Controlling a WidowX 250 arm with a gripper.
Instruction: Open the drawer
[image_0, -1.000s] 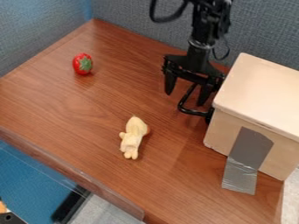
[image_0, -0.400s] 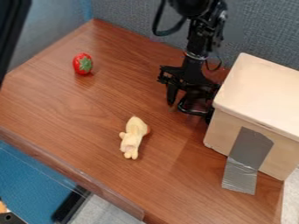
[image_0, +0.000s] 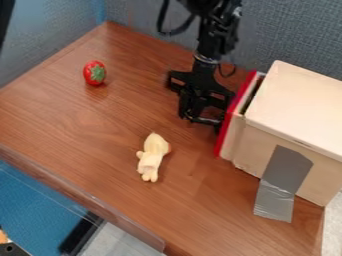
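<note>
The drawer (image_0: 224, 129) is standing partly open, its red front sticking out from the left side of the wooden box (image_0: 302, 109). A strip of its pale side wall is showing between that front and the box, and a narrow dark opening is showing farther back. The gripper (image_0: 202, 109) is hanging just beside the box, to its left and low over the table (image_0: 113, 125). Its fingers (image_0: 184, 106) are closed on the black handle (image_0: 200, 120), on the outer face of the drawer. Whether a fingertip is sitting inside the handle's loop I cannot tell. The arm (image_0: 207, 42) is coming down from the top edge of the view, behind and to the left of the box.

A grey strip of tape (image_0: 286, 167) is running down the near face of the box and onto the table. A pale toy figure (image_0: 152, 156) is lying to the left of the box, while a red strawberry (image_0: 94, 73) with a green top is resting much farther left of the box. A grey partition (image_0: 297, 30) is rising behind the box.
</note>
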